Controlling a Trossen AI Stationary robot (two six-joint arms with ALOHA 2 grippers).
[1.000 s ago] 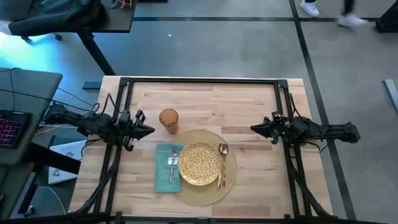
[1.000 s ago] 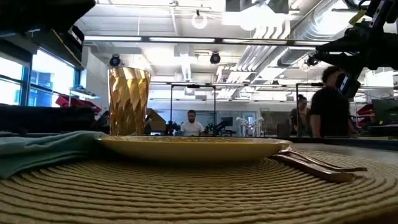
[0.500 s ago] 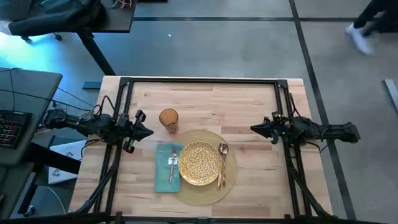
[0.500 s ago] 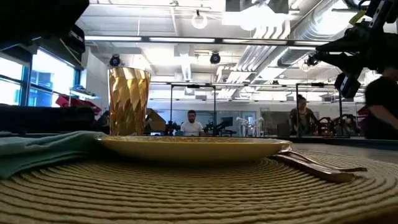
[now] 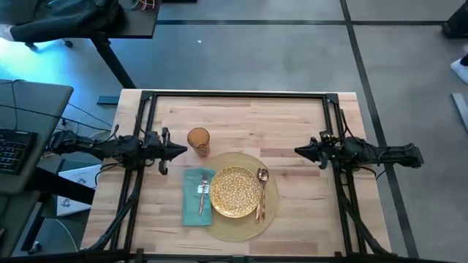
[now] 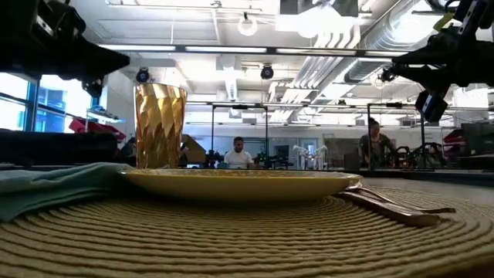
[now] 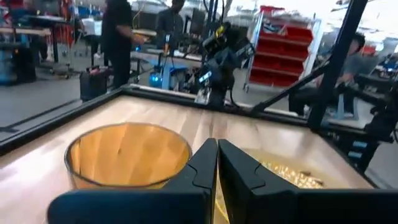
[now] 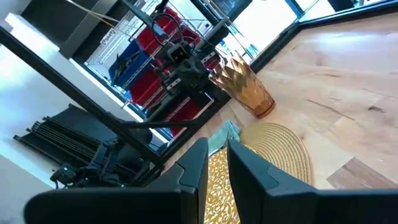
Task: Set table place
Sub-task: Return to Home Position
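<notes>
- From above: wooden table [image 5: 241, 117] across the middle of the frame. Low in the middle, the round woven placemat [image 5: 235, 232] with the gold speckled plate [image 5: 235, 191] on it. Teal napkin [image 5: 191, 208] just left of the plate, with the fork [image 5: 202, 193] on top. Spoon [image 5: 262, 175] just right of the plate, with one more copper piece tight beside it, too small to name. Amber tumbler [image 5: 198, 139] above the napkin, near the mat's upper left edge.
- Also from above: left claw [image 5: 179, 151] at middle left, pointing at the tumbler and very near it. Right claw [image 5: 298, 151] at middle right, well apart from the mat. Looks like a finished place, with both arms already home.
- From table height: plate across the middle, tumbler upright behind it on the left, napkin at the far left, copper handles at the right. Dark arm parts up in both top corners, above all the things. People far back in the room.
- From the left wrist: tips pressed together, holding nothing. Tumbler right in front, very close.
- From the right wrist: tips a little apart, holding nothing. Past them, the plate, mat, napkin and tumbler.
- To end well: keep the left arm still where it is. No swing sideways, no dip down. Keep both claws up high. Stay still and touch nothing.
</notes>
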